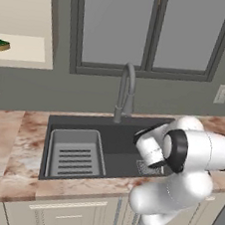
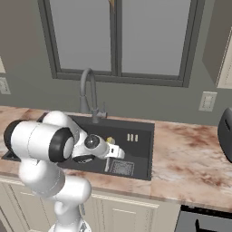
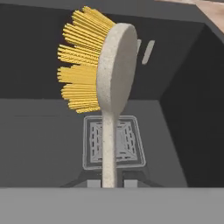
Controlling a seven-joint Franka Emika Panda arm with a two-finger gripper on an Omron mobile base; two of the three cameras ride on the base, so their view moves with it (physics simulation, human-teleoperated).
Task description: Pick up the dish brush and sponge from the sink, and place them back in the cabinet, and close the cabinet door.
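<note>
Marbled pink-and-cream countertop runs under a grey-framed window, and the charcoal sink is set into it beneath an arched grey faucet.

Low inside the basin, the claw is seen clamped narrowly on the pale handle of the dish brush. The brush stands straight out beyond the fingertips, its cream head topmost and its yellow bristles fanned to one side. Directly past the claw, behind the handle, the square drain grate is seen on the sink floor. Whether the brush is lifted clear of that floor cannot be told for certain, though it appears to be carried rather than resting.

In the left base view the ribbed drainer tray lies well off to the claw's left. Farther left and much higher, the sponge is seen already lying on the pale shelf of the open cabinet.

So the sponge half is judged done, and the brush is grasped but not yet delivered. Left to do: the brush must be raised out of the basin, carried up to the shelf beside the sponge, released, and the cabinet door shut.
</note>
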